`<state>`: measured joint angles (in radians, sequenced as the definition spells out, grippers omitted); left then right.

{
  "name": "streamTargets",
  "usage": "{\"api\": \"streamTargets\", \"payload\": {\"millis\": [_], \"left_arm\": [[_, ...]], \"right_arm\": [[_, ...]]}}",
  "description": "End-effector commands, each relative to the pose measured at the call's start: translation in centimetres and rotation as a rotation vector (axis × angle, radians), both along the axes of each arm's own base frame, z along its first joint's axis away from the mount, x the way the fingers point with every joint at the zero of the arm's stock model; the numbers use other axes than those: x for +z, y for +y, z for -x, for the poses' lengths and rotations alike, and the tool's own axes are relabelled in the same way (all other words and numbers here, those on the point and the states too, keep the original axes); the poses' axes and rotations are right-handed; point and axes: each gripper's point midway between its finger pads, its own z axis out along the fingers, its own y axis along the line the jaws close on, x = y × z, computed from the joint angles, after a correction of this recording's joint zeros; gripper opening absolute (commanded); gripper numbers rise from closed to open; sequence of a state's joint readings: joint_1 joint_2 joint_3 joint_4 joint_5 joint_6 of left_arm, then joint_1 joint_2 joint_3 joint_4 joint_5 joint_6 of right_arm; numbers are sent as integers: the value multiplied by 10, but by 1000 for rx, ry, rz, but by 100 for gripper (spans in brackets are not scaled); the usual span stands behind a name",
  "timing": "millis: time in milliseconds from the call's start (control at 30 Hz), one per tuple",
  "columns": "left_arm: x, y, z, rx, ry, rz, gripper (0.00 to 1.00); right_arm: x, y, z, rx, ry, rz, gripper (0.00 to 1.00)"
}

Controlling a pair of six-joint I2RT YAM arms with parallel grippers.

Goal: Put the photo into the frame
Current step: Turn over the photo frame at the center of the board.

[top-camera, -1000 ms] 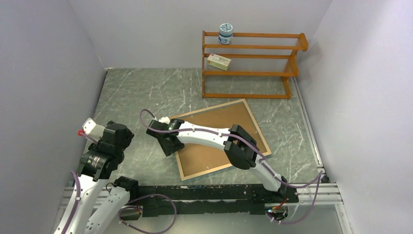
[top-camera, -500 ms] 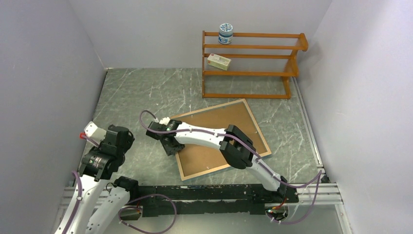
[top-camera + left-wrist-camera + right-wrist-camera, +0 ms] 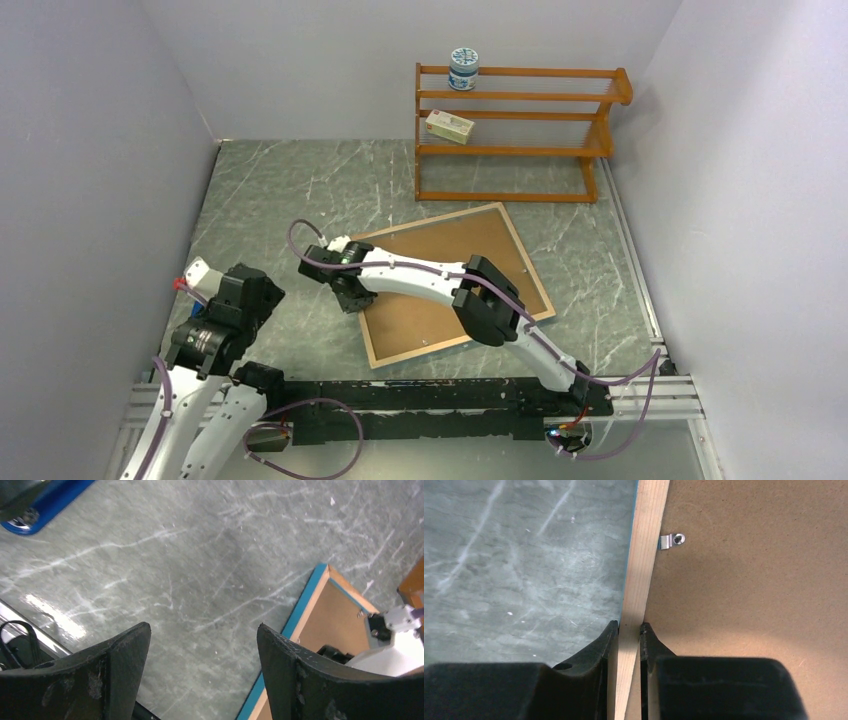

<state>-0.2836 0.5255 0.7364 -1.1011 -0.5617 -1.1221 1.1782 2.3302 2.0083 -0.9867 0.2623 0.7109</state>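
Overhead, the frame (image 3: 480,250) lies face down on the counter (image 3: 280,190), the grasp hidden. The right wrist view shows the right gripper (image 3: 629,628) clenched on its wooden rim. The left gripper (image 3: 202,637) hangs released.

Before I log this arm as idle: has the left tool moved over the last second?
Yes. The left tool slid toward the base rail and slightly right, top view.

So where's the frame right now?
In the top view the frame lies back up in the middle of the table, just in front of the rack. The right gripper pinches its left rim.
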Motion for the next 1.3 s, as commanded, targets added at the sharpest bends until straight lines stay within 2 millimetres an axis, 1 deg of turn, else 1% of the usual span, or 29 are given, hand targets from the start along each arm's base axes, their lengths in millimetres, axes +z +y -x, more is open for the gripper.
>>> {"api": "streamTargets", "payload": {"millis": [0,67,167,233,300,467,600,700,733,800,900,967,1033,1067,1100,1133,1267], "left_arm": [[-2,-23,1,-82,-25,114,83],[-5,-32,4,-116,-45,158,84],[-3,-52,2,-209,-103,239,87],[-2,-67,0,-300,-127,276,88],[-4,-81,3,-372,-110,315,88],[4,-118,5,-616,-127,377,90],[12,-147,4,-788,-179,453,90],[9,-171,7,-881,-155,580,90],[5,-177,8,-893,-132,619,89],[2,-186,7,-908,-118,682,87],[5,-191,2,-913,-143,724,83],[7,-194,0,-912,-147,744,78],[7,-196,-1,-912,-136,765,70],[6,-197,-1,-909,-128,775,63],[5,-198,-2,-908,-123,783,53],[4,-198,-2,-901,-114,790,46],[-2,-198,0,-874,-100,812,27]], "right_arm": [[89,30,-15,0,-99,-214,2],[104,32,-15,-5,-102,-253,2],[123,35,-15,-10,-97,-312,2],[135,35,-17,-20,-100,-343,2],[148,34,-20,-27,-108,-375,2],[178,36,-19,-9,-107,-444,2],[195,39,-15,7,-95,-501,2],[208,42,-15,13,-101,-534,3],[211,42,-15,11,-106,-540,3],[214,43,-16,11,-111,-548,3],[217,43,-16,11,-113,-557,3],[218,44,-16,11,-115,-561,3],[221,44,-17,13,-117,-569,4],[221,44,-17,15,-120,-572,5],[222,44,-17,14,-122,-574,5],[223,44,-17,14,-125,-576,7],[223,39,-17,8,-130,-578,13]]}}
